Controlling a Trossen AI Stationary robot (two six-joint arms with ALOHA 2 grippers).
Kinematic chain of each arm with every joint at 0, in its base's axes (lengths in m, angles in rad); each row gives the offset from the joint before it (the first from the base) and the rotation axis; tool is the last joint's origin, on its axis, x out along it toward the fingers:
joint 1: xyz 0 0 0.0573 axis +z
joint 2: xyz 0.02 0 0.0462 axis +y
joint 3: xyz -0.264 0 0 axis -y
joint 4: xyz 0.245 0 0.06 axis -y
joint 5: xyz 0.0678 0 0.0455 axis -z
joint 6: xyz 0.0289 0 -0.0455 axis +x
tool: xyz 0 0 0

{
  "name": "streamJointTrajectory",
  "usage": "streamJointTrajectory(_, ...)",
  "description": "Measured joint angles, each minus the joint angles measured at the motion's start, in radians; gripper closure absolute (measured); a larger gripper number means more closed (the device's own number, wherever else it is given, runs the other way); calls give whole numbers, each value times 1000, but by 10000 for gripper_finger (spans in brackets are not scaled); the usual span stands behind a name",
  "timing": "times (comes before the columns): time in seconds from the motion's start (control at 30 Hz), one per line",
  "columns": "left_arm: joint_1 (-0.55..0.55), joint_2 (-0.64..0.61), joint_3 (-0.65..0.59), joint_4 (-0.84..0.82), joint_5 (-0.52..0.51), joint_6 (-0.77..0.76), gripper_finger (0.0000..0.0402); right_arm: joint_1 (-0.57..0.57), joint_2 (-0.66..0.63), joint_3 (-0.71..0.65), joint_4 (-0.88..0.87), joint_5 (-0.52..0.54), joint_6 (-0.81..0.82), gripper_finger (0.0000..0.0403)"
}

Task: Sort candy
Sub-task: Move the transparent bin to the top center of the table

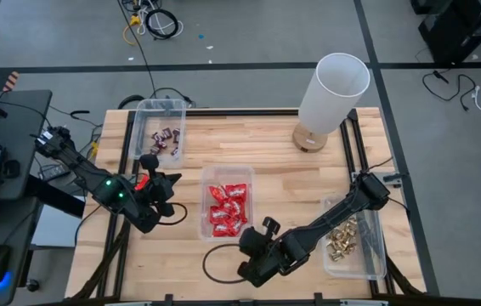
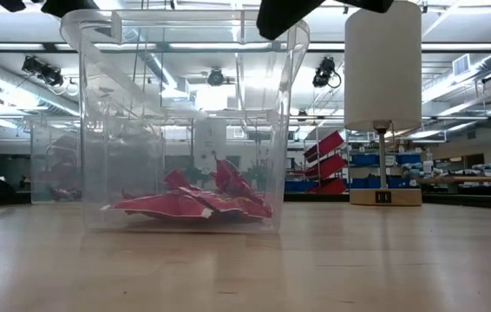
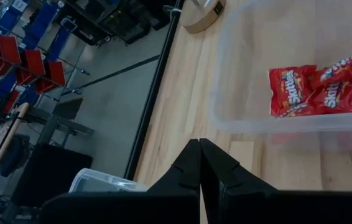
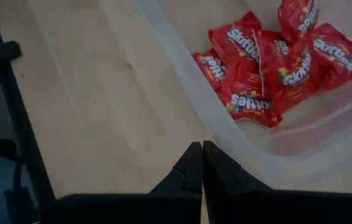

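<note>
Left arm reaches in from the table's left edge, elbow bent, its left gripper (image 1: 166, 194) hanging over bare wood between the two bins on that side; fingers pressed together, nothing held. In its wrist view the fingertips (image 3: 199, 163) meet tip to tip.

Right arm angles from the right side down toward the front edge, right gripper (image 1: 268, 228) just beside the front right corner of the middle bin (image 1: 206, 204); pincer pinched closed, empty, tips touching (image 4: 201, 163).

Candy, by bin:
- red packets (image 1: 228, 209) in the middle bin, piled loosely; roughly six or seven counted from the right wrist view (image 4: 269, 68), overlap hides an exact number. Low view shows them lying flat on the bin floor (image 2: 189, 204).
- dark mini bars (image 1: 165, 140) in the far left bin (image 1: 141, 119), about five, too small to count surely.
- gold pieces (image 1: 342, 238) in the right bin (image 1: 375, 252), a heap, count not readable.

White-shaded lamp (image 1: 332, 93) stands at the far right of the table (image 1: 249, 140)
</note>
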Motion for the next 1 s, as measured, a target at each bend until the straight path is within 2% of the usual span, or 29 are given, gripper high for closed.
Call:
streamJointTrajectory(0.33,0,0,0,-20,0,1,402,-52,1,0,-48,-4,-26,403)
streamJointTrajectory(0.47,0,0,0,-75,0,-3,402,-73,1,0,-47,-7,-66,403)
streamJointTrajectory(1.0,0,0,0,-349,-5,-264,402,-189,2,0,-45,-7,-234,403)
